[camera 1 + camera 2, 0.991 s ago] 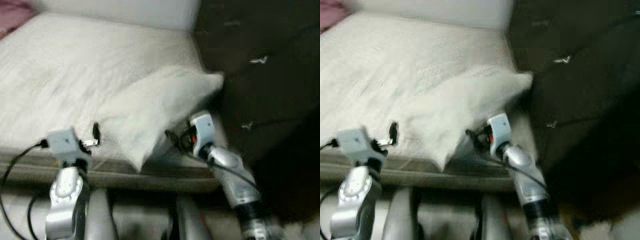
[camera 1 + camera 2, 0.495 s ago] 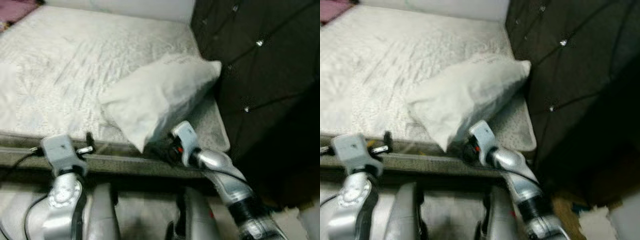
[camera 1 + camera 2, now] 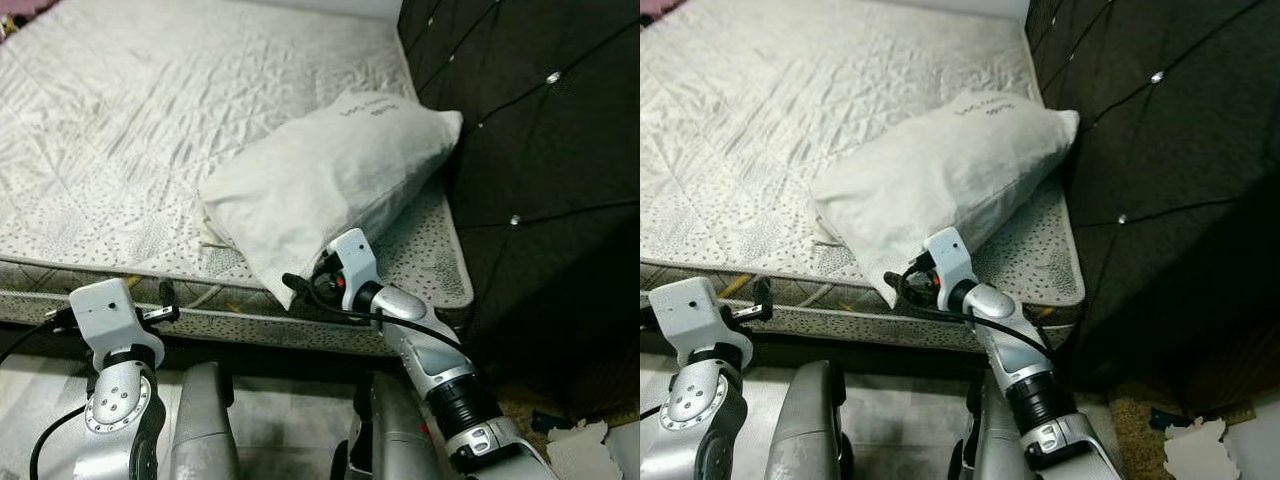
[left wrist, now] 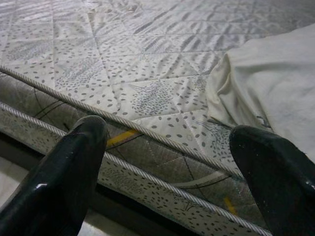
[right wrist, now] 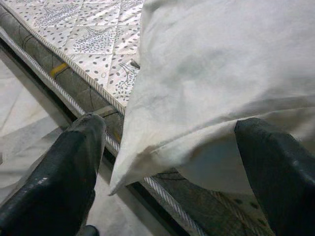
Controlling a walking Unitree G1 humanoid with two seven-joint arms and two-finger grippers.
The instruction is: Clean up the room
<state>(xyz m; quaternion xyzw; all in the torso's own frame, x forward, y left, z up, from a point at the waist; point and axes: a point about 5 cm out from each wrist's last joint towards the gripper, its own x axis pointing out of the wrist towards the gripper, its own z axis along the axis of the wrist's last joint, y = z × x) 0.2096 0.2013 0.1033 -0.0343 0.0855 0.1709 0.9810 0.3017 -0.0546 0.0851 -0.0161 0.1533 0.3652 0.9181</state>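
Jaws of the right gripper (image 5: pixel 167 167) stand spread wide, and the near corner of the white pillow (image 3: pixel 330 185) hangs between them, past the mattress edge, with neither finger (image 5: pixel 64 177) clearly touching the cloth. Just behind that corner runs the corded piping of the mattress (image 3: pixel 130 150), and below it the patterned side wall with a short yellow mark. Under the jaws lies pale floor (image 5: pixel 34 128).

Jaws of the left gripper (image 4: pixel 167 167) are also spread, holding nothing. Between them shows the mattress edge, its piping and a yellow stripe on the side wall. Beyond the one finger (image 4: pixel 275 172) the crumpled end of the pillow lies on the mattress top, apart from it.

Farther out, the pillow lies slantwise on the mattress corner nearest the right gripper. Its far end rests close against the dark tufted headboard (image 3: pixel 540 110), which stands right beside it and closes off that side. The headboard is quilted in diamonds with small shiny studs. The mattress is bare, off-white, quilted in diamonds and speckled with small dark dots.

The pillow is plump, creased, plain white. Near its far end there is a short line of dark printed writing (image 3: pixel 368 110), too small to read.

Scraps of torn paper (image 3: pixel 585 445) lie on the floor by the foot of the headboard.
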